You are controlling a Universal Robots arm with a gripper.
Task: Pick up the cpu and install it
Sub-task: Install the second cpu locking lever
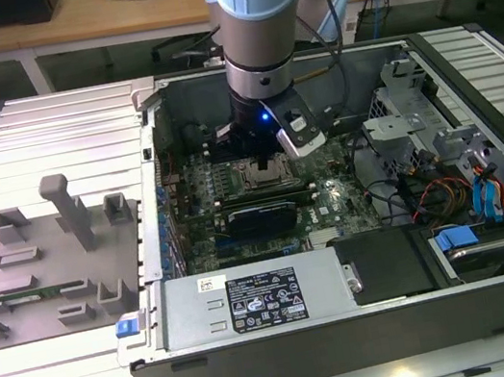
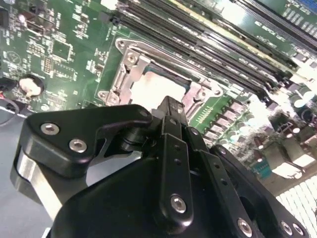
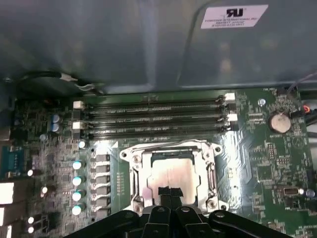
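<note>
cpu [image 3: 176, 176] sits flat inside the socket frame [image 3: 134, 174] on the motherboard [image 3: 257, 163], pale silver top facing up. It's square, so no real long axis; its edges run parallel to the frame sides and to the memory slots [image 3: 153, 116] just beside the socket. In the second wrist view the cpu [image 2: 156, 85] shows as a bright patch inside the same frame [image 2: 130, 73], level with it, not tilted as far as I can see.

gripper [image 3: 169, 192] hangs directly over the socket, fingertips drawn together to a narrow point with at most a sliver between them. Tips overlap the near edge of the cpu in the first wrist view; can't tell whether they touch the lid or hover just above it. Nothing held between them. Second wrist view agrees: fingers [image 2: 172, 110] converge over the chip's edge.

Exterior view: arm comes down into the open computer case [image 1: 262, 353], gripper [image 1: 262, 159] above the socket [image 1: 260, 176]. Grey fixture plate [image 1: 16, 289] lies on the table well apart, on the exterior view's left.
</note>
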